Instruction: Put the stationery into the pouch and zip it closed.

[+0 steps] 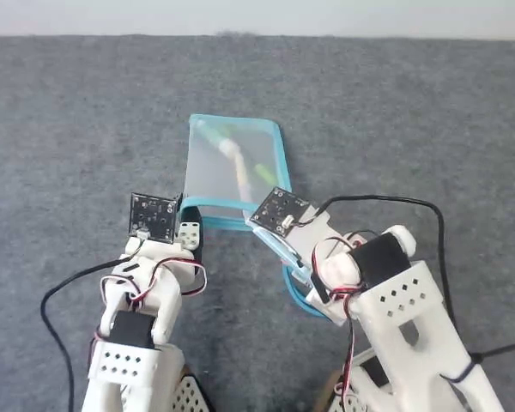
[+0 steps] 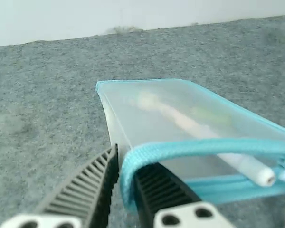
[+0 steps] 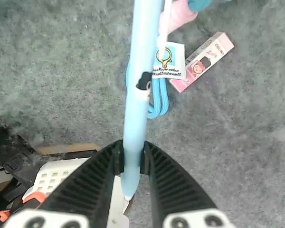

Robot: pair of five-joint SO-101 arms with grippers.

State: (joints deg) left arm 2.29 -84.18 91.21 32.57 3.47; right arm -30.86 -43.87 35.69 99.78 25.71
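**A:** Where is the pouch?

**B:** A translucent pouch (image 1: 208, 172) with teal trim lies flat in the middle of the grey, felt-like desk (image 1: 69, 129). Its mouth faces the two arms. Through its wall you can see a whitish pen (image 1: 233, 156) with a green item (image 1: 263, 172) just beside it.

**A:** What is the left claw doing?

**B:** The left claw (image 2: 126, 164) is pinched narrow on the pouch. It grips the teal zipper edge at one near corner, with one ribbed black finger on each side of that edge. The edge curves up out of the grip.

**A:** And the right claw?

**B:** The right claw (image 3: 132, 151) is clamped on a light blue pen (image 3: 138, 71), which reaches well past its fingertips. From above, this claw sits just beside the pouch's other near corner.

**A:** Is anything else on the desk?

**B:** Yes. A teal cord loop (image 3: 156, 97) lies beside the pen, with a white tag (image 3: 169, 59) touching it. A small pink and white box (image 3: 202, 61) lies just beside the tag, outside the pouch.
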